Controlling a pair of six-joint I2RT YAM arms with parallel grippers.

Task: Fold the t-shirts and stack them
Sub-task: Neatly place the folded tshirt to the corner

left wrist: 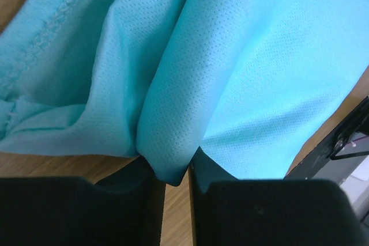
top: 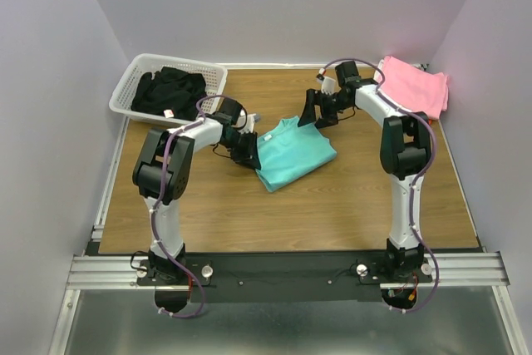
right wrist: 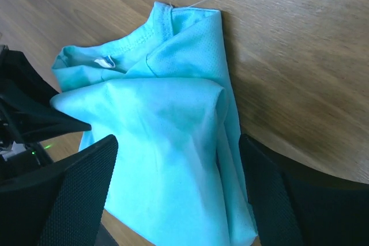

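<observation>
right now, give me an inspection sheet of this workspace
surface: wooden table, no spills seen
job's things: turquoise shirt partly folded mid-table; pink shirt folded at far right corner
clutter: white basket holding black clothes, far left
grippers: left gripper pinches a fold of the turquoise shirt; right gripper open above it
cables: cables run along both arms
surroundings: plain walls on three sides; metal rail at near edge

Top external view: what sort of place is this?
Probably a lab robot cell, not a home: plain walls box in a wooden table, with an aluminium mounting rail along its near edge.
</observation>
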